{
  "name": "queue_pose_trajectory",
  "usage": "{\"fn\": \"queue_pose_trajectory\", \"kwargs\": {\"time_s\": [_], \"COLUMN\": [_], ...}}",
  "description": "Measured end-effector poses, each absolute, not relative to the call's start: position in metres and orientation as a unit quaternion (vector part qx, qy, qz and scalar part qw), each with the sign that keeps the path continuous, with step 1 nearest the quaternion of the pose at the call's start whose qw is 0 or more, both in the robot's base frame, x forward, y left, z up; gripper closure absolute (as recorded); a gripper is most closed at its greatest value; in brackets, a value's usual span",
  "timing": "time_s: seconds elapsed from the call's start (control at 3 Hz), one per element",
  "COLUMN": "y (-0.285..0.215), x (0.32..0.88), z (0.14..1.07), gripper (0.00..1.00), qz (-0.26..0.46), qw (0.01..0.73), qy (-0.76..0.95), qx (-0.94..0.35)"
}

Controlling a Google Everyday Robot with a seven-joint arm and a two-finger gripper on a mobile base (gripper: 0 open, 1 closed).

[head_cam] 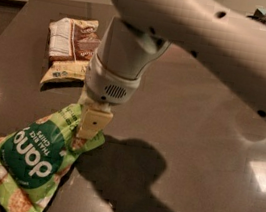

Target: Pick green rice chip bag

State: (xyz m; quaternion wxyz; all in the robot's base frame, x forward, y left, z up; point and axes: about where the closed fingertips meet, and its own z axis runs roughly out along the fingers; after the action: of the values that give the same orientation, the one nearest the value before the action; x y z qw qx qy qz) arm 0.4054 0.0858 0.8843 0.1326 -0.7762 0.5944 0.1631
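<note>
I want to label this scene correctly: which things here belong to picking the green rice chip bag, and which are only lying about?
For the job:
- green rice chip bag, at the near left of the table
- end effector, down at the bag's upper edge

Lying about:
- brown-and-cream snack bag, farther back, apart from the green one

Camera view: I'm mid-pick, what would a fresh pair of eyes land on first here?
The big pale robot arm fills the top of the view from the upper right, with its gripper down on the upper right edge of the green rice chip bag, which lies at the lower left of the dark table. Behind them, at upper left, a brown-and-cream snack bag lies apart from the gripper.
</note>
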Motion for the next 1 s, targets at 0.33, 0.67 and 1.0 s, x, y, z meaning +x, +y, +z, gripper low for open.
{"fn": "queue_pose_trajectory", "kwargs": {"time_s": [0.33, 0.67, 1.0], "y": [0.077, 0.070, 0.061], "x": [0.415, 0.423, 0.433], "z": [0.914, 0.933, 0.954], "gripper": [1.00, 1.00, 1.00], "qz": [0.190, 0.209, 0.234], "qw": [0.135, 0.135, 0.142], "qy": [0.586, 0.583, 0.580], "qx": [-0.776, -0.774, -0.767]}}
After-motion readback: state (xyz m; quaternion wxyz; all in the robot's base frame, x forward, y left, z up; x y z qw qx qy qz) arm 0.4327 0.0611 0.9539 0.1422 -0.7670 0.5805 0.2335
